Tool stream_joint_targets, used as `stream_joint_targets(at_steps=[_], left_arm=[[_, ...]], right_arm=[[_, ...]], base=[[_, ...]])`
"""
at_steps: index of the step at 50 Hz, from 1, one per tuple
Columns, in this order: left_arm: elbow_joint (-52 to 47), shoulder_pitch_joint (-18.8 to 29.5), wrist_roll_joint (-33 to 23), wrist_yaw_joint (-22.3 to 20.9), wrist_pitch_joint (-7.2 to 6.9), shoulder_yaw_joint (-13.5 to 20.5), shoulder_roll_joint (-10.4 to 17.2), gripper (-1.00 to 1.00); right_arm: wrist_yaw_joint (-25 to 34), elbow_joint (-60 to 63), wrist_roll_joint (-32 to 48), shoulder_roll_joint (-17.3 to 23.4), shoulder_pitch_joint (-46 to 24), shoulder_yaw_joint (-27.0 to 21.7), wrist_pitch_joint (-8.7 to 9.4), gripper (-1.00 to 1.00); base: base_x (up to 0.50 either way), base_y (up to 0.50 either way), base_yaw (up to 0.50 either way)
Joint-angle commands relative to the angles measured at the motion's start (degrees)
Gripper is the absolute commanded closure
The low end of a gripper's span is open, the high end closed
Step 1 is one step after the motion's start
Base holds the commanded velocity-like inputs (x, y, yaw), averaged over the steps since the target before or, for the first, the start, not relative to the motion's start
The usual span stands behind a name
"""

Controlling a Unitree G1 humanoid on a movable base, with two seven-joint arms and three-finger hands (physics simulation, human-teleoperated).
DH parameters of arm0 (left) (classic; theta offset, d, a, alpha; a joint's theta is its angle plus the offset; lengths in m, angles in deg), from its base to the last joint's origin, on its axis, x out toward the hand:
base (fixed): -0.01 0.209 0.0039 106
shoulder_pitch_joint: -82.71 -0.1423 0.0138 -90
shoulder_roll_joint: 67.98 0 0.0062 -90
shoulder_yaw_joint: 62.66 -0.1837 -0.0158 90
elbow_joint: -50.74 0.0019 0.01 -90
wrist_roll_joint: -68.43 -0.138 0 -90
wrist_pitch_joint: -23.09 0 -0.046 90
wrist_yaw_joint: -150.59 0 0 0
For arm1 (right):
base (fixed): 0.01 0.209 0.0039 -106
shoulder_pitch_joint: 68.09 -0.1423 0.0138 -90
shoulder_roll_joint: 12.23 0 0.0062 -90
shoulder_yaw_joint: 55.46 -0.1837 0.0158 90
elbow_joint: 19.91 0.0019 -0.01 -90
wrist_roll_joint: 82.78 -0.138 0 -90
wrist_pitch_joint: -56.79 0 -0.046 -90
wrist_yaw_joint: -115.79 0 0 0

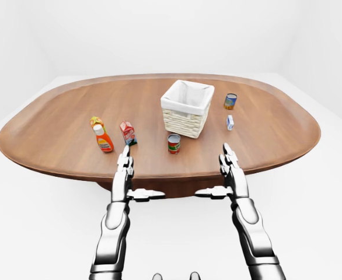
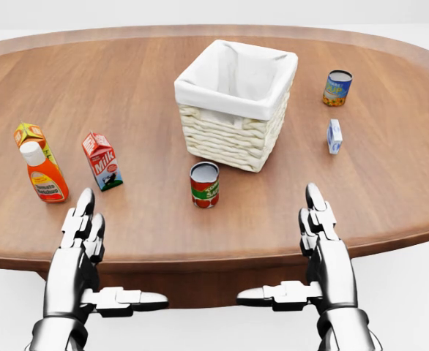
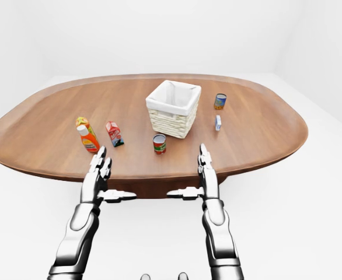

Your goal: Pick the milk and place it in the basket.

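A red and white milk carton point(image 2: 102, 161) stands upright on the wooden table point(image 2: 390, 168), left of centre in the head view. The wicker basket point(image 2: 236, 104) with a white liner sits further up and to the right of it, with nothing visible inside. My left hand point(image 2: 83, 252) hovers open at the table's near edge, just below the carton and apart from it. At the lower right my right hand point(image 2: 318, 248) is open too, fingers straight and thumb pointing inward, holding nothing.
An orange bottle point(image 2: 43, 174) and a small orange carton point(image 2: 31, 136) stand left of the milk. A red can point(image 2: 204, 184) is below the basket. A blue-yellow can point(image 2: 337, 88) and a small blue-white carton point(image 2: 334, 136) stand right of the basket.
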Motion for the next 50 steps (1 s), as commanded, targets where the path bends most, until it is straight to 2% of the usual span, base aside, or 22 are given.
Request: stream_joint_targets(at_steps=[1,3,5,6,8,9,13,16,20,23,26,32,35,38,39,41,42,46,47,50], left_arm=[[-0.05,-0.14,1.47,-1.82,-1.03,1.29,0.60,-1.00],[0.12,-0.08,1.41,-1.83,-0.87,1.25,0.61,-1.00],[0.80,0.08,1.47,-1.94,-0.46,1.30,0.63,-1.00],[1.24,0.11,1.40,-1.95,-0.15,1.33,0.67,-1.00],[0.62,0.00,1.56,-2.05,-0.70,1.32,0.68,-1.00],[0.41,0.00,1.50,-2.00,-0.81,1.36,0.71,-1.00],[1.05,0.12,1.58,-2.09,-0.46,1.52,0.77,-1.00],[1.38,0.12,1.51,-2.11,-0.22,1.44,0.72,-1.00],[1.86,0.21,1.45,-2.17,0.03,1.39,0.72,-1.00],[1.47,0.13,1.41,-2.13,-0.31,1.37,0.73,-1.00],[2.54,0.35,1.34,-2.15,0.34,1.42,0.74,-1.00],[2.62,0.56,1.37,-2.24,0.31,1.41,0.78,-1.00],[1.61,0.34,1.47,-2.32,-0.32,1.37,0.79,-1.00],[0.88,0.16,1.50,-2.38,-0.76,1.33,0.77,-1.00],[-2.17,-0.45,1.61,-2.45,-2.47,1.12,0.75,-1.00],[-4.44,-0.92,1.71,-2.53,-3.83,1.12,0.73,-1.00],[-5.63,-1.10,1.83,-2.59,-4.37,1.15,0.71,-1.00],[-7.12,-1.19,2.01,-2.76,-4.37,1.45,0.77,-1.00],[-31.59,-3.07,5.14,-1.96,-4.37,2.59,1.92,-1.00],[-34.93,-3.10,5.10,-2.29,-4.37,3.18,1.44,-1.00]], right_arm=[[1.25,-1.74,-0.25,0.56,-0.51,-0.91,-0.46,-0.98],[1.26,-1.49,-0.16,0.55,-0.34,-0.81,-0.23,-0.98],[1.38,-2.72,0.02,0.65,-0.55,-0.86,-1.04,-0.98],[1.40,-1.98,0.27,0.65,-0.31,-0.67,-0.42,-0.98],[1.34,-2.65,0.26,0.65,-0.57,-0.85,-0.84,-0.98],[1.33,-2.28,0.54,0.72,-0.42,-0.76,-0.47,-0.98],[1.35,-1.63,0.78,0.66,-0.04,-0.68,0.03,-0.98],[1.51,-3.96,0.84,0.83,-0.81,-0.99,-1.48,-0.98],[1.54,-3.64,1.17,0.87,-0.68,-0.90,-1.27,-0.98],[1.62,-3.66,1.28,0.95,-0.78,-0.97,-1.18,-0.98],[1.73,-2.07,1.34,0.78,-0.13,-0.72,-0.16,-0.98],[1.81,-2.52,1.77,0.90,-0.46,-0.73,-0.38,-0.98],[1.89,0.71,2.31,0.85,0.41,-0.36,1.67,-0.98],[2.04,1.74,2.57,0.81,0.49,-0.27,2.40,-0.98],[2.18,4.25,2.90,0.84,0.78,-0.03,3.92,-0.98],[2.24,6.60,3.11,0.62,1.38,0.24,5.28,-0.98],[2.25,6.57,3.24,0.62,1.27,0.23,5.28,-0.98],[2.45,8.41,3.73,0.64,1.51,0.39,5.28,-0.98],[3.56,28.81,6.75,1.71,2.20,1.44,5.28,-0.98],[4.30,30.95,7.61,1.33,1.96,1.31,5.28,-0.98]], base=[[0.00,0.00,0.00],[0.00,0.00,0.00],[0.00,0.00,0.00],[0.00,0.00,0.00],[0.00,0.00,0.00],[0.00,0.00,0.00],[0.00,0.00,0.00],[0.00,0.00,0.00],[0.00,0.00,0.00],[0.00,0.00,0.00],[0.00,0.00,0.00],[0.00,0.00,0.00],[0.00,0.00,0.00],[0.00,0.00,0.00],[0.00,0.00,0.00],[0.00,0.00,0.00],[0.00,0.00,0.00],[0.00,0.00,0.00],[0.00,0.00,0.00],[0.00,0.00,0.00]])
